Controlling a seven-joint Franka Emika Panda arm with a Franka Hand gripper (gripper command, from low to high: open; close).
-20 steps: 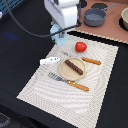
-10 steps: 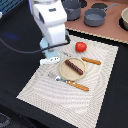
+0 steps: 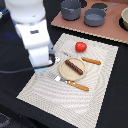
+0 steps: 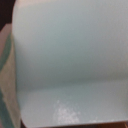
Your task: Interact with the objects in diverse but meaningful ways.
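In the exterior view, the white robot arm [image 3: 34,35] is seen lowered over the near-left part of a pale striped placemat [image 3: 60,97] laid on the dark tabletop [image 3: 112,100]; its bulk hides the jaws, so whether they are released or clenched cannot be told; the wrist view is filled almost wholly by a smooth light blue surface [image 4: 70,55], apparently a cup wall seen very close, which the exterior view shows partly hidden just below the arm, and only a sliver of striped cloth is seen at one edge of that view. A dark brown sausage [image 3: 74,66] is seen lying on a round beige plate [image 3: 65,71] near the mat's middle, just beside the arm on the exterior view's right; its long axis runs diagonally, from upper left to lower right in that view. A round red tomato [image 3: 80,47] rests on the mat beyond the plate; two orange-handled utensils [image 3: 91,61] flank the plate; grey pots [image 3: 94,17] stand on a brown board [image 3: 70,24] at the back.
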